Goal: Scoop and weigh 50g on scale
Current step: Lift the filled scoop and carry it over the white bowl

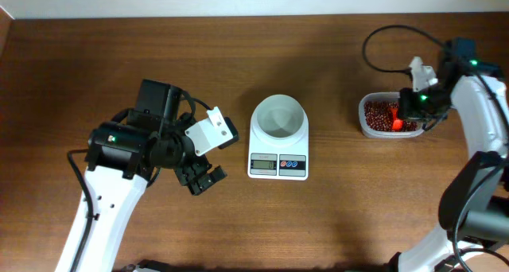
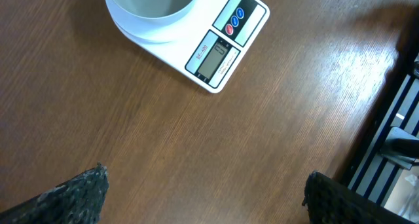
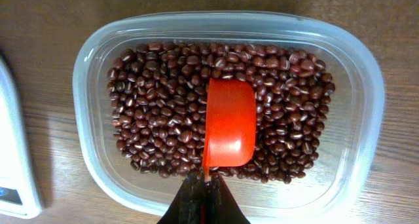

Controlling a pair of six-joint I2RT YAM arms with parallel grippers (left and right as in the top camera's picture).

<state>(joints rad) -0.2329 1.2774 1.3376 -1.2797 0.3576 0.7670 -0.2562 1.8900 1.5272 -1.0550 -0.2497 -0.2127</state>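
With your right pincer (image 3: 204,185) pinching the orange-red plastic scoop (image 3: 229,122), seemingly empty, drive it toward twelve o'clock under the small red-brown beans (image 3: 157,119); left pincer (image 1: 205,179) idles spread.

I see a brown wooden table (image 1: 238,73) filling almost the whole overhead view, its fine grain running left to right. Along the far edge a pale strip (image 1: 238,0) shows beyond the wood; I cannot tell whether it is wall or floor. At the upper left the table's edge cuts in at a slant. In the left wrist view a soft sheen (image 2: 340,73) of light lies across the wood toward the right, and past the table's edge there are dark and pale bars (image 2: 393,145), too blurred to name. In the right wrist view the wood looks paler and greyer
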